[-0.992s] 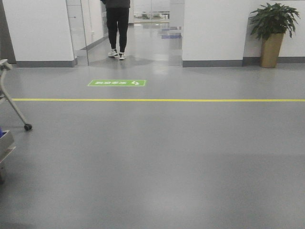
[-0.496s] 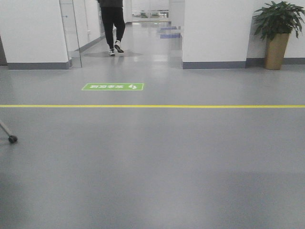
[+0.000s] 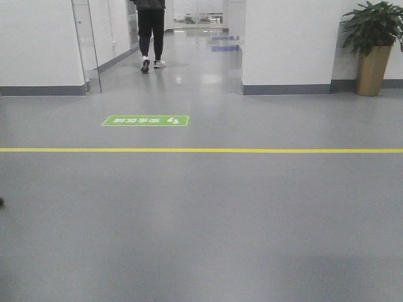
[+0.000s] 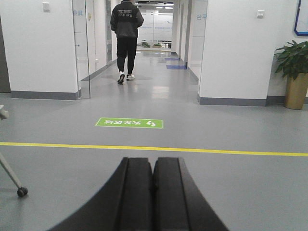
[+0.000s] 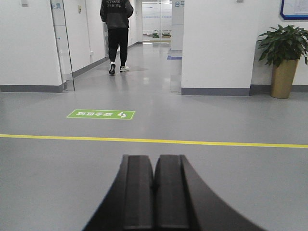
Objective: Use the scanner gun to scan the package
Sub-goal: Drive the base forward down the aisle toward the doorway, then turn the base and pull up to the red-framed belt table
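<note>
The package and the scanner gun are out of view in every frame. My left gripper (image 4: 153,161) points forward over the grey floor, its two black fingers pressed together with nothing between them. My right gripper (image 5: 154,159) is held the same way, shut and empty. Neither gripper shows in the front-facing view.
A yellow floor line (image 3: 201,150) crosses ahead, with a green floor sign (image 3: 145,121) beyond it. A person in black (image 3: 151,31) walks away down the corridor. A potted plant (image 3: 376,44) stands at the right wall. A caster leg (image 4: 14,178) sits at the left.
The view has advanced: the caster leg has slid out at the left edge, the yellow line sits lower, and the person has walked farther down the corridor.
</note>
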Controlling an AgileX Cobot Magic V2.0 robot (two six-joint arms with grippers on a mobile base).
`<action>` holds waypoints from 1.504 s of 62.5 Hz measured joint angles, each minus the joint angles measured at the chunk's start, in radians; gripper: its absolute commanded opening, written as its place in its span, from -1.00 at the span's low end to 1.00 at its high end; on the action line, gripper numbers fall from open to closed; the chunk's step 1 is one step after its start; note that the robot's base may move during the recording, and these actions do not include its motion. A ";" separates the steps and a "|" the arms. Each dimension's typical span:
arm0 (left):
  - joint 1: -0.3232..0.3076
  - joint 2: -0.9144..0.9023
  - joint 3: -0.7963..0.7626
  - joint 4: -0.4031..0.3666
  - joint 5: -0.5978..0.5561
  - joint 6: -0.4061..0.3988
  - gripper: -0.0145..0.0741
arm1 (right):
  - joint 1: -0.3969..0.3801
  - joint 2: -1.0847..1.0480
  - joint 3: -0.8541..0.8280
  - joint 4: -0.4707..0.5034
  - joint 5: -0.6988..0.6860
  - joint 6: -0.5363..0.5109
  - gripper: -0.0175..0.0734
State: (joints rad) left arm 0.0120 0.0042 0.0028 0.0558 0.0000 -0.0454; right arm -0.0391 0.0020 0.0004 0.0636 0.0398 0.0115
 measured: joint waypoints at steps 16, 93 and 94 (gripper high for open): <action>0.000 0.000 0.000 0.000 0.000 0.000 -0.88 | 0.000 0.000 0.000 0.000 0.000 0.000 -0.98; 0.000 0.000 0.000 0.000 0.000 0.000 -0.88 | 0.000 0.000 0.000 0.000 0.000 0.000 -0.98; 0.000 0.000 0.000 0.000 0.000 0.000 -0.88 | 0.000 0.000 0.000 0.000 0.000 0.000 -0.98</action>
State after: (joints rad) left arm 0.0120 0.0042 0.0028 0.0558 0.0000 -0.0454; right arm -0.0391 0.0020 0.0004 0.0636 0.0398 0.0115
